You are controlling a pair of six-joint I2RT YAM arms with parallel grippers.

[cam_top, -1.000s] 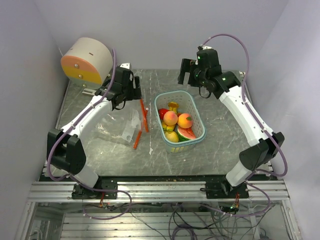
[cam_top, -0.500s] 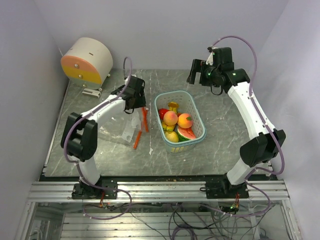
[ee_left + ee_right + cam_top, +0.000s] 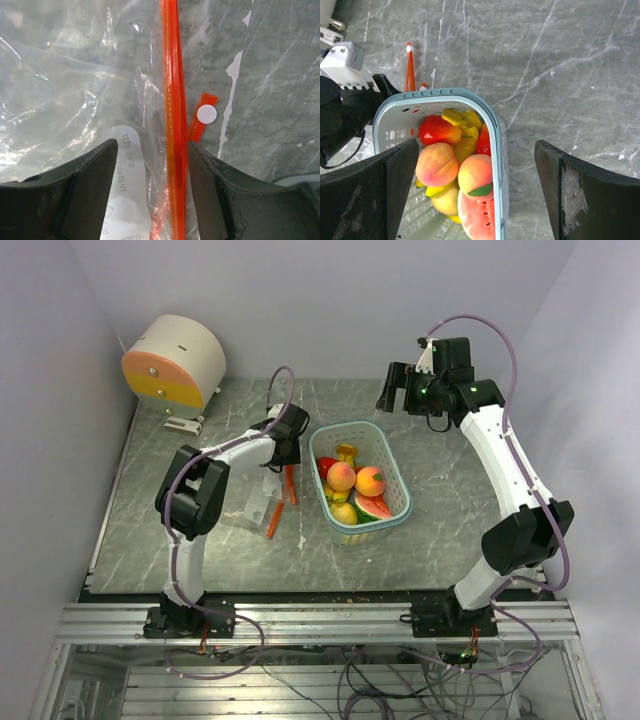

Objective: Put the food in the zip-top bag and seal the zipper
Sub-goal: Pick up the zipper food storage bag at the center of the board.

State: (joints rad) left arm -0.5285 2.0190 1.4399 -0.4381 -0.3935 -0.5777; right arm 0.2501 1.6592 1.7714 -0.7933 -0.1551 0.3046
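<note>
The toy food (image 3: pixel 355 486) lies in a pale blue latticed basket (image 3: pixel 393 465): two peaches (image 3: pixel 437 163), a red piece (image 3: pixel 438 130), yellow pieces and a watermelon slice (image 3: pixel 480 217). A clear zip-top bag (image 3: pixel 262 497) with an orange zipper (image 3: pixel 172 115) lies flat left of the basket. My left gripper (image 3: pixel 287 447) is low over the bag, open, its fingers (image 3: pixel 80 185) either side of the zipper strip. My right gripper (image 3: pixel 397 392) is open and empty, held high behind the basket's far end.
A round cream and orange device (image 3: pixel 175 362) stands at the back left corner. A white label with print (image 3: pixel 125 185) sits on the bag. Grey walls close in on the left, right and back.
My left gripper has swung right and down from the back left onto the bag's zipper beside the basket. My right gripper has drawn back and right a little.
</note>
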